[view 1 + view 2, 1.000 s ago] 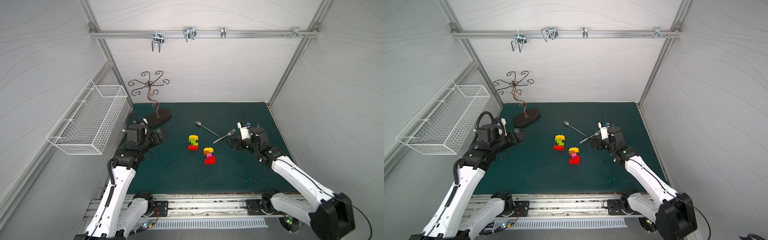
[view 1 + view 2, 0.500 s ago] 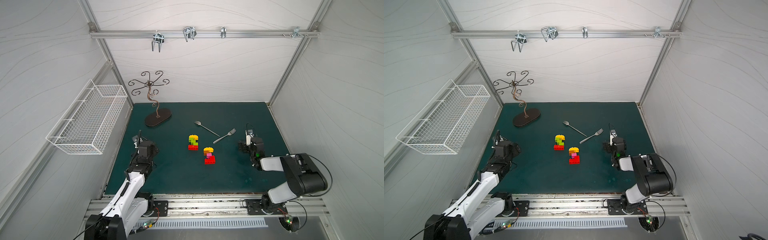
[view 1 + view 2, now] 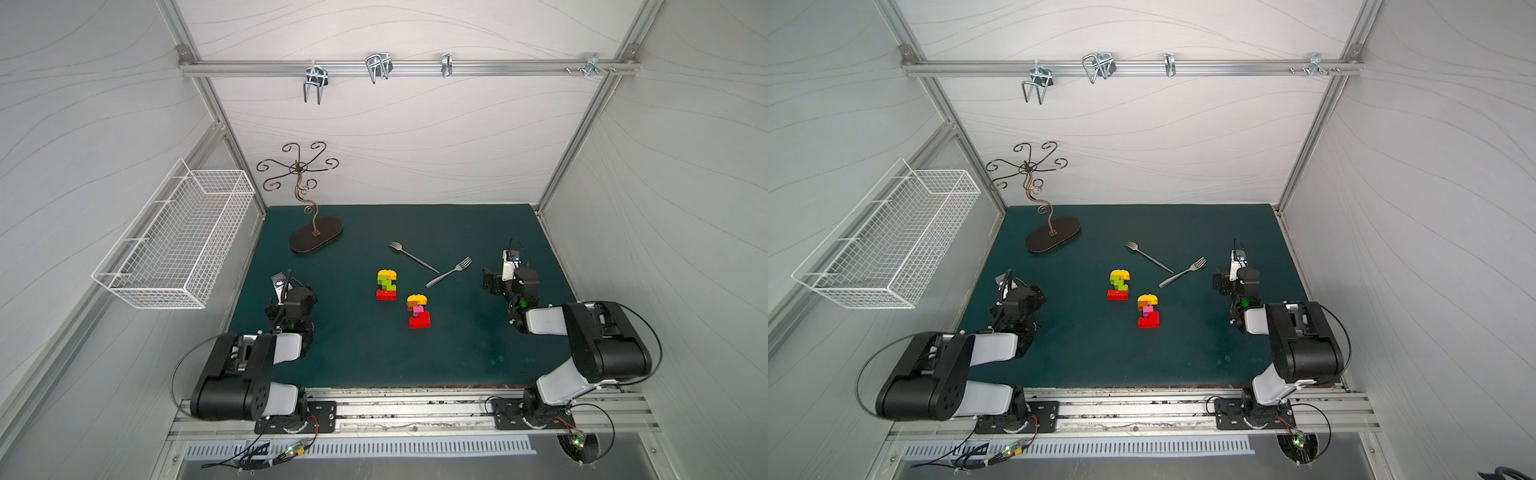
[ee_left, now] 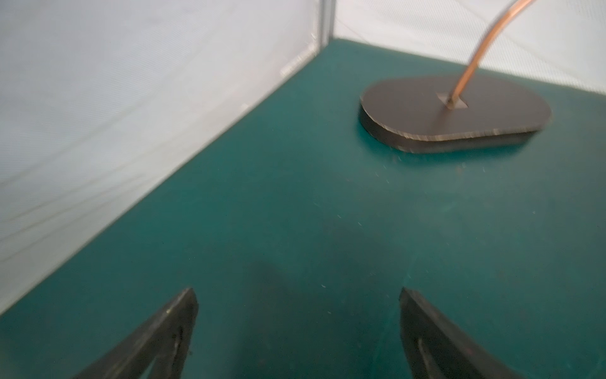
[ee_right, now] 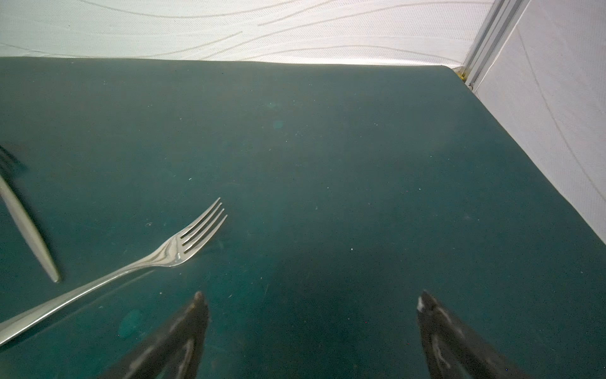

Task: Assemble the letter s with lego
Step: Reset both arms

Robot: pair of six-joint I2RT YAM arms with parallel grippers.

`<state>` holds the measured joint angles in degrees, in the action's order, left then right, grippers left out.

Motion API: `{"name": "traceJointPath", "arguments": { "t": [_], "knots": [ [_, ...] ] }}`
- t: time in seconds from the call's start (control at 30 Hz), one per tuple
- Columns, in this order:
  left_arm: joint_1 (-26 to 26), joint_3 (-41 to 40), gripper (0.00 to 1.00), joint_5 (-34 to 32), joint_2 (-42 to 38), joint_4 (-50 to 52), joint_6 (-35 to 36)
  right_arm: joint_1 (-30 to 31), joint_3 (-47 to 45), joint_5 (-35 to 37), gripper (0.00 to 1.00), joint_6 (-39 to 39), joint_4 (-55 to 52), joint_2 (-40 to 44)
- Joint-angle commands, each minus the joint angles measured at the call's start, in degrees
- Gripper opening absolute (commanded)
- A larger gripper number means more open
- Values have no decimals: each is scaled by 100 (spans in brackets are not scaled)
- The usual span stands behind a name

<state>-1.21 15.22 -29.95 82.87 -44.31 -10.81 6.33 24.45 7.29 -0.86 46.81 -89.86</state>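
**Grip low, on the flat sides**

Near the middle of the worktop (image 3: 365, 357) stand two builds. One is the green stack (image 3: 386, 285), with a yellow cap, lime bricks and a red base. The other is the pink stack (image 3: 418, 311), at its 4 o'clock and apart from it, with a yellow cap, orange and pink bricks and a red base.

The left pincer (image 4: 298, 295) at 9 o'clock and the right pincer (image 5: 311, 297) at 3 o'clock are both spread wide and hold nothing.

The bricks look light, stiff and smooth. They are probably best gripped across the red base's flat walls, because the rounded caps may slip and the stepped upper bricks could pop off.

Neither wrist view shows the stacks. How well the studs are seated is too small to tell.
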Motion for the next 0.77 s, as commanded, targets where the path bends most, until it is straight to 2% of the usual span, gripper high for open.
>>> {"name": "traceJointPath", "arguments": {
  "t": [0.0, 0.03, 0.07, 0.1, 0.13, 0.2, 0.27, 0.33, 0.4, 0.5, 0.73],
  "knots": [
    [25, 497, 98, 769, 193, -752, 482, -32, 52, -87, 99, 76, 31, -58],
    [33, 604, 99, 1010, 328, -581, 559, -29, 51, -75, 99, 80, 31, -55],
    [31, 655, 99, 980, 712, -1044, 607, -29, 51, -79, 99, 77, 30, -55],
    [19, 711, 99, 938, 772, -1063, 766, -27, 51, -79, 99, 78, 38, -56],
    [28, 803, 99, 1031, 511, -339, 557, -26, 58, -79, 99, 75, 31, -81],
    [64, 687, 99, 990, 762, -1078, 695, -27, 60, -87, 99, 74, 31, -66],
    [47, 813, 99, 1039, 539, -375, 552, -35, 58, -87, 99, 78, 25, -59],
    [45, 715, 99, 995, 695, -862, 647, -27, 60, -83, 99, 76, 25, -59],
    [47, 781, 99, 1020, 561, -502, 589, -31, 60, -92, 99, 77, 29, -62],
    [39, 725, 99, 1009, 640, -743, 619, -27, 60, -92, 99, 78, 36, -67],
    [39, 767, 99, 1010, 596, -579, 604, -28, 52, -94, 99, 81, 33, -59]
  ]
}}
